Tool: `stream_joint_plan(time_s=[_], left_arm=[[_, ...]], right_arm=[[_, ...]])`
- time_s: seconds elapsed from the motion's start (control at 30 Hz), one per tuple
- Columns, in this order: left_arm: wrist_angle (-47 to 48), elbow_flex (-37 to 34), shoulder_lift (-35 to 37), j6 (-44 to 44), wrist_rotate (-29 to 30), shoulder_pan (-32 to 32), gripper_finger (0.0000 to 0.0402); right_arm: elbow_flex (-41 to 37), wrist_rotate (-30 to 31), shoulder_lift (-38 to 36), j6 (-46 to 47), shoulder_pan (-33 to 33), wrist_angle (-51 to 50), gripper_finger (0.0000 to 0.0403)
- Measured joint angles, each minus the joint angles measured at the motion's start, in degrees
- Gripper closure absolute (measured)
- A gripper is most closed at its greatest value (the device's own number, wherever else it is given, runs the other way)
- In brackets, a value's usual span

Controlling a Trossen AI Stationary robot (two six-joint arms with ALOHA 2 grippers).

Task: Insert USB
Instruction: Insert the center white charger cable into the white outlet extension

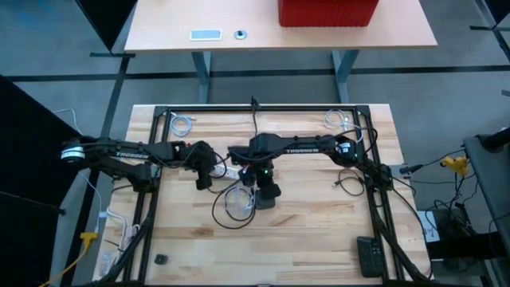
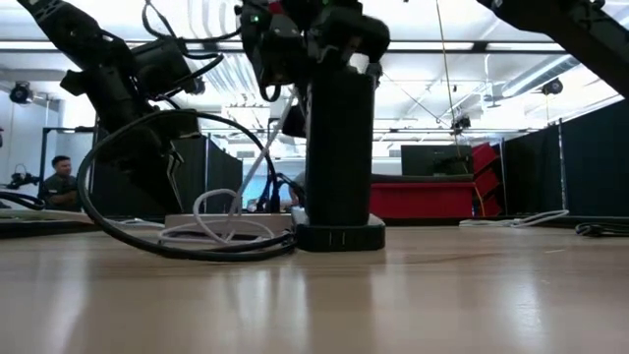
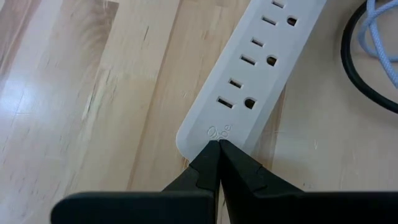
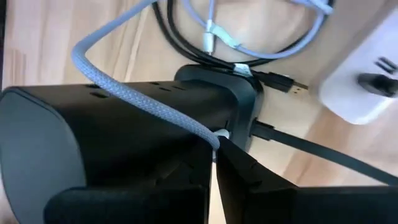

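A black upright power tower [image 1: 266, 196] stands on its base on the wooden table, seen from its top end in the right wrist view [image 4: 93, 130] and side-on in the low view [image 2: 339, 147]. My right gripper [image 1: 256, 174] hovers at the tower's top [image 4: 216, 142], shut on the end of a grey braided USB cable [image 4: 124, 81] that runs over the tower. My left gripper [image 1: 209, 169] is shut, with its tips [image 3: 219, 144] at the end of a flat white power strip [image 3: 255, 74]. My left gripper sets its shut fingertips on the white strip's end [image 3: 214, 132], beside the small logo, slanting down from above. The strip lies flat on the table. My right gripper pinches the grey cable's pale plug end [image 4: 219, 133] between its fingertips, against the tower's upper side. The cable trails slack behind.
Loops of black cord [image 4: 186, 50] and a pale cable [image 1: 236, 204] lie by the tower's base, with a loose black USB plug [image 4: 283, 81]. The white strip's other end [image 4: 364, 81] sits close by. A remote [image 1: 368, 255] lies near the right front; frame rails [image 1: 263, 110] ring the table.
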State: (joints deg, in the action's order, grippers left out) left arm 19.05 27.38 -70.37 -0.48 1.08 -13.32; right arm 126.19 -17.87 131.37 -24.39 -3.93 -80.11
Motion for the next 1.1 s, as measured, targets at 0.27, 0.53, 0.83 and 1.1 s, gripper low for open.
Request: stream_joint_plan(time_s=[0.27,0.53,0.83,1.1], left_arm=[[0.00,0.00,0.00,0.72,0.00,0.00,0.0402],[-0.04,0.00,0.00,1.48,-0.03,0.00,0.0402],[-0.11,0.00,0.00,1.03,-0.09,0.04,0.0402],[-0.30,0.00,0.00,0.07,-0.12,0.09,0.0402]], right_arm=[[0.00,4.85,-1.72,-6.17,-1.56,2.50,0.0403],[0.02,7.94,-1.38,-24.39,-5.94,14.86,0.0403],[0.02,6.15,2.15,-42.74,-5.18,16.30,0.0403],[0.02,-0.16,2.29,-54.10,-5.70,17.53,0.0403]])
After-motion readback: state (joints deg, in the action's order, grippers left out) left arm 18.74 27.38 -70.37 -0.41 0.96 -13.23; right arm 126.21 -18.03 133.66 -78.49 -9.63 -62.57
